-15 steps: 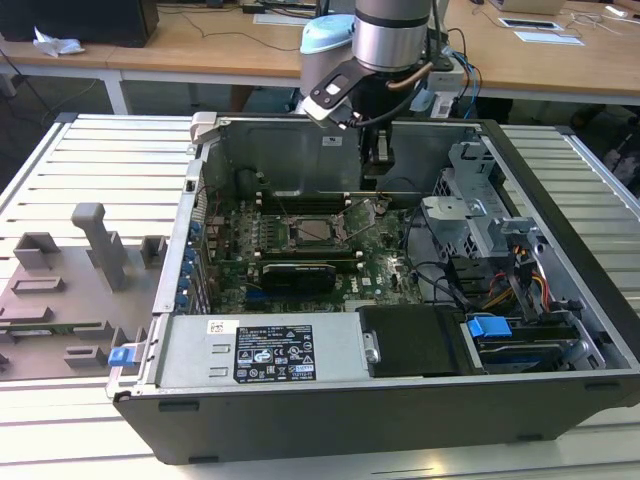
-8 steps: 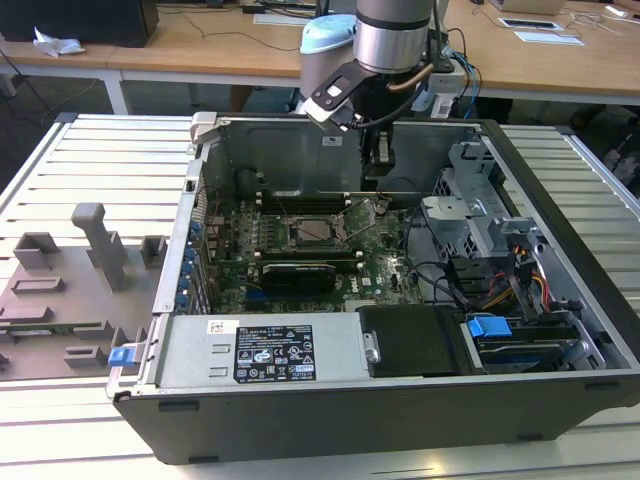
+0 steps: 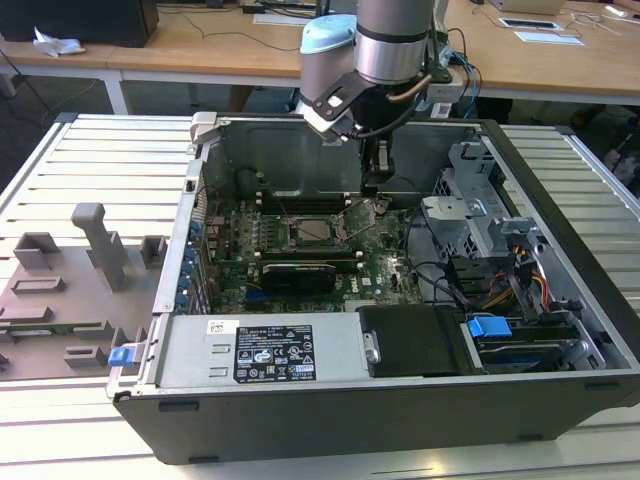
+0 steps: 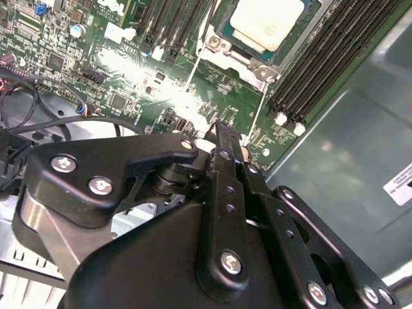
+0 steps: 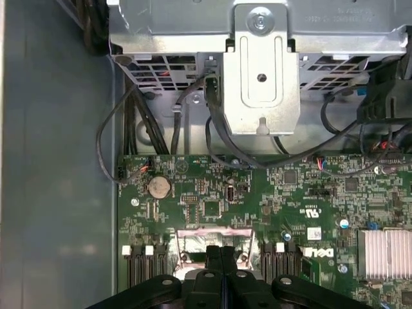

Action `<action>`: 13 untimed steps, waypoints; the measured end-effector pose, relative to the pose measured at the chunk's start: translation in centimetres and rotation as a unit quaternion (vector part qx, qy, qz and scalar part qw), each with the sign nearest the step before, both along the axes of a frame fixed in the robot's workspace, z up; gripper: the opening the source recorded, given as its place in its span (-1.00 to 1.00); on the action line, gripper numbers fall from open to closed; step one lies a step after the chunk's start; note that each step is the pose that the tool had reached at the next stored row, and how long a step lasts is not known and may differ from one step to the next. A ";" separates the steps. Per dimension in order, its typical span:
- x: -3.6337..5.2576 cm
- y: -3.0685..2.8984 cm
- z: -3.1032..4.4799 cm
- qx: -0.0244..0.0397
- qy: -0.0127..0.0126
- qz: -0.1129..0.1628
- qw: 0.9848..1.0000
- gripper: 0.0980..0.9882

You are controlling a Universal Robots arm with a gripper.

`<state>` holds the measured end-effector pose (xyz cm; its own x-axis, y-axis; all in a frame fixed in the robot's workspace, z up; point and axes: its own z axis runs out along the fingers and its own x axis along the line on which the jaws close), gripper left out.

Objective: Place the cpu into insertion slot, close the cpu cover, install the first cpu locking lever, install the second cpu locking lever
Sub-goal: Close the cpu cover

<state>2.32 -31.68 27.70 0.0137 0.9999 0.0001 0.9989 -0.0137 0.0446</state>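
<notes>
Both fingers of claw [image 5: 221, 252] pressed together, empty, above green board [image 5: 270, 193] near seated cpu [image 4: 267, 22]

Exterior view was bright and evenly lit, case [image 3: 400, 425] shadowed inside, in the second wrist view white glare lay across the board [image 4: 129, 64], cpu [image 4: 267, 22] shone pale.
</notes>
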 end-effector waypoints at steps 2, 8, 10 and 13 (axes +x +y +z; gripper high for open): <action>0.54 0.00 -0.19 0.000 0.000 0.000 1.000 -0.98; 1.14 0.00 -0.46 0.000 0.000 0.000 1.000 -0.98; 1.38 0.00 -0.57 0.000 0.000 0.000 1.000 -0.98; 1.65 0.00 -0.68 0.000 0.000 0.000 1.000 -0.98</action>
<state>3.97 -31.69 27.02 0.0136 0.9999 0.0001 0.9990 -0.0136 0.0436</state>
